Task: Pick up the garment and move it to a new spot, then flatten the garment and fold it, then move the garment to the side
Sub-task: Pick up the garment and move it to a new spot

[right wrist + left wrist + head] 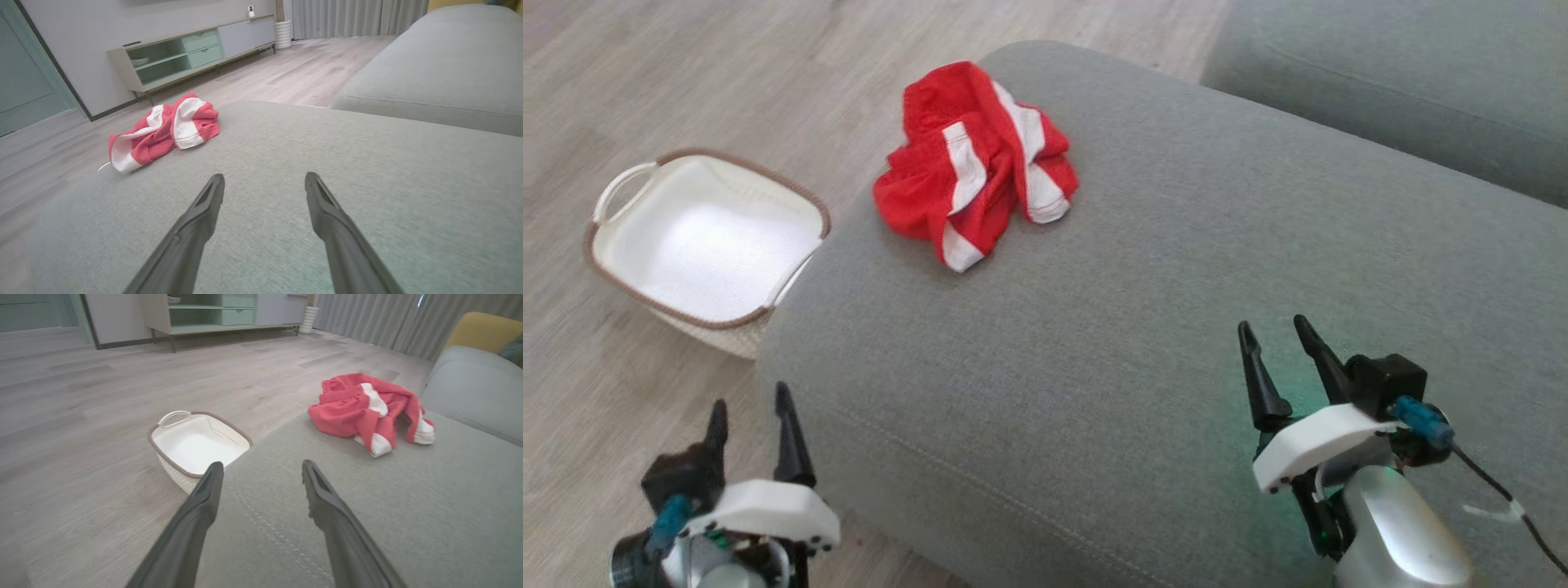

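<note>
1. Garment (976,163): red with white stripes, crumpled in a heap on the grey cushion (1160,310), at its far left part. One side of the heap lies right at the cushion's edge.
2. Left gripper (751,396): fingers spread apart, nothing between them, low beside the cushion's near left corner, over the floor (645,82). Well apart from the garment.
3. Right gripper (1272,322): fingers likewise spread and empty, above the cushion's near right part. Also well apart from the garment.
4. White basket (711,253) stands on the floor, just beside the cushion, below the garment's side.
5. Judgement: pick-up not yet begun; both arms need a long reach forward.
6. Risk: a sideways nudge on approach could tip the heap over the edge, to the floor or into the basket.
7. Risk: the heap is bunched, so a shallow pinch may catch one layer only and the rest drags or slips free.
8. Risk: too deep a pinch may snag the cushion fabric underneath.
9. Risk: both arms closing on one small heap could clash, and the left arm could clip the cushion's side as it rises.
</note>
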